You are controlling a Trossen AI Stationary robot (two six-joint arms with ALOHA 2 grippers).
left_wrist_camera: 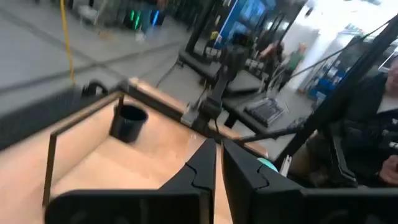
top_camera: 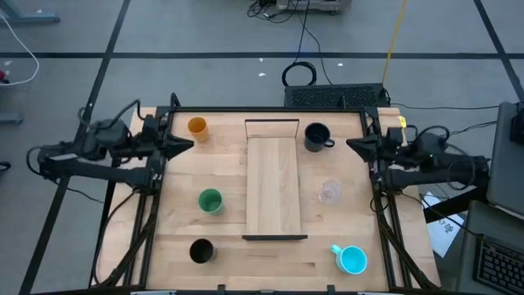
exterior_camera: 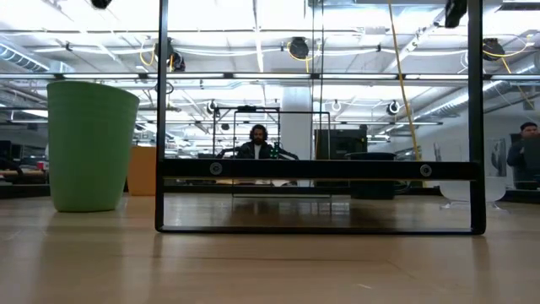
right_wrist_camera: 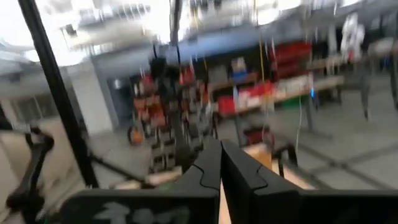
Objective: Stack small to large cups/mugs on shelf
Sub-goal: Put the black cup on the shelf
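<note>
High view: shelf (top_camera: 274, 176) bare, mid-table. Orange cup (top_camera: 197, 126), green cup (top_camera: 210, 201), black cup (top_camera: 201, 251) left of shelf; dark mug (top_camera: 316, 137), clear cup (top_camera: 330, 192), blue mug (top_camera: 353, 259) right of shelf. Left gripper (top_camera: 182, 144) and right gripper (top_camera: 357, 144) moving beside shelf's far end, fingers together, holding nothing.

Low view: green cup left of shelf frame (person seated beyond).

Wrist views: fingers pinched.

Judgement: no cup placed yet; next move calls for opening over smallest cup. No legible writing.

The high camera is looking straight down on the whole surface (top_camera: 180, 188); the low one is sitting level, close behind the green cup (exterior_camera: 90, 143), which both are seeing.
</note>
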